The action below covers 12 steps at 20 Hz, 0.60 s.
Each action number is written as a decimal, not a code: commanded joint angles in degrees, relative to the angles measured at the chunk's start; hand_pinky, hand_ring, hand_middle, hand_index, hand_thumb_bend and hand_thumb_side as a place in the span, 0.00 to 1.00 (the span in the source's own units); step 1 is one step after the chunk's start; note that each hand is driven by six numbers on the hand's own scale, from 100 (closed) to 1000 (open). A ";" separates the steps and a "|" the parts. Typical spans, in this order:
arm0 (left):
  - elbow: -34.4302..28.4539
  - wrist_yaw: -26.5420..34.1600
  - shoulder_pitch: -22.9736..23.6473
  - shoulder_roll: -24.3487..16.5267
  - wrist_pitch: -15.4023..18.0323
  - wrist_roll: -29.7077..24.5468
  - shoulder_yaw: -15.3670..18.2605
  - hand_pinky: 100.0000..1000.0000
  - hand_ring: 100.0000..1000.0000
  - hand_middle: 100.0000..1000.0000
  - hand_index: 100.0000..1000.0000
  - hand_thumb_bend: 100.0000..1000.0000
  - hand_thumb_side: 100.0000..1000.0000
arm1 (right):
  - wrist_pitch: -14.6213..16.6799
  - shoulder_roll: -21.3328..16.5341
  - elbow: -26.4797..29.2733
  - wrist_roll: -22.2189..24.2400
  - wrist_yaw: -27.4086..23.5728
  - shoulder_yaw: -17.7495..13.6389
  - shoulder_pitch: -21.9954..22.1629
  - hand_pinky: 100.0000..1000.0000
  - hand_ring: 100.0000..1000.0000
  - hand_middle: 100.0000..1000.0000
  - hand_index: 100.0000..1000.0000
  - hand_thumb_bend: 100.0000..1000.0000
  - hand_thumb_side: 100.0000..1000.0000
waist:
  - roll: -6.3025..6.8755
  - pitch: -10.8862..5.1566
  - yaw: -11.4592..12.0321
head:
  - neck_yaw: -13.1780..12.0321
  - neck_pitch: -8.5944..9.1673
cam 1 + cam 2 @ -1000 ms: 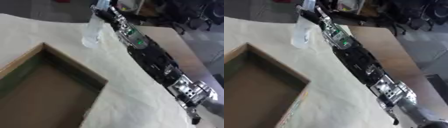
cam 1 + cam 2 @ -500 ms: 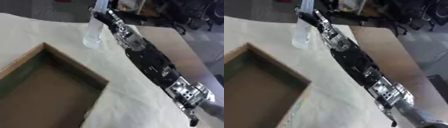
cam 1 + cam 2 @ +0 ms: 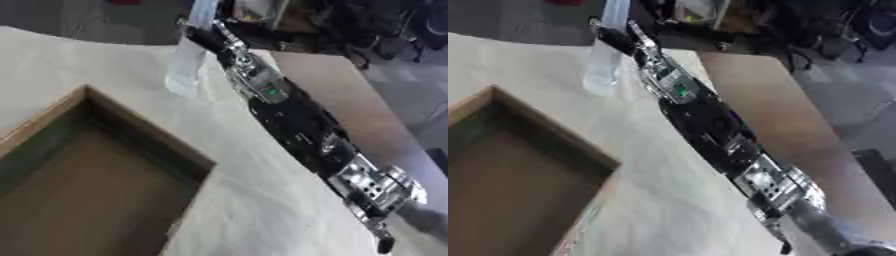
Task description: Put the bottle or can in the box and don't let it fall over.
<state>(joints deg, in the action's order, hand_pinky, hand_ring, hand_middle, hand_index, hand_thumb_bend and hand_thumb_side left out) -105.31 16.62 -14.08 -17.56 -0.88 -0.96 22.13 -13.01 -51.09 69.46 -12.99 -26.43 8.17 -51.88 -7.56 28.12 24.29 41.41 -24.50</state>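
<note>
A clear plastic bottle [image 3: 185, 62] stands slightly tilted at the far side of the cloth-covered table, beyond the box's far corner. Whether its base touches the cloth I cannot tell. My right arm stretches from the lower right up to it. My right hand [image 3: 203, 35] is at the bottle's upper part, with dark fingers open around it. The open cardboard box [image 3: 149, 142] lies at the lower left, its brown inside bare. My left hand shows in no view.
A pale cloth [image 3: 262, 200] covers most of the table. A bare brown strip of table top [image 3: 798, 115] runs along the right. Dark clutter and chair legs [image 3: 385, 30] stand past the far edge.
Almost nothing has changed: the bottle stays in the same spot at my right hand, and the forearm has shifted only slightly.
</note>
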 commanded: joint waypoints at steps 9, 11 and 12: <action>-1.50 0.08 -0.18 -0.48 -0.09 0.07 0.79 1.00 1.00 1.00 0.72 0.09 0.69 | -1.81 -0.40 -2.25 -7.65 -5.06 -0.25 -0.05 1.00 0.81 0.75 0.51 0.00 0.41 | 0.61 -1.18 -0.23 | 0.05 0.34; -1.54 0.11 -0.20 -0.40 -0.13 0.07 0.79 1.00 1.00 1.00 0.72 0.09 0.69 | -1.50 -0.38 -2.37 -9.66 -5.48 -0.23 -0.12 1.00 0.77 0.72 0.47 0.00 0.41 | 0.62 -1.17 -0.22 | 0.12 0.29; -1.56 0.13 -0.21 -0.37 -0.15 0.07 0.79 1.00 1.00 1.00 0.72 0.09 0.69 | -1.26 -0.39 -2.39 -10.65 -5.55 -0.23 -0.17 1.00 0.75 0.71 0.44 0.00 0.41 | 0.64 -1.16 -0.22 | 0.13 0.29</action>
<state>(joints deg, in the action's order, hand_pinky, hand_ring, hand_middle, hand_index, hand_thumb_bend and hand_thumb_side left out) -105.71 16.64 -14.08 -17.05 -0.99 -0.90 22.16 -14.15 -50.56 67.65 -22.42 -31.61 8.09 -51.89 -7.54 28.11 24.06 41.43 -24.53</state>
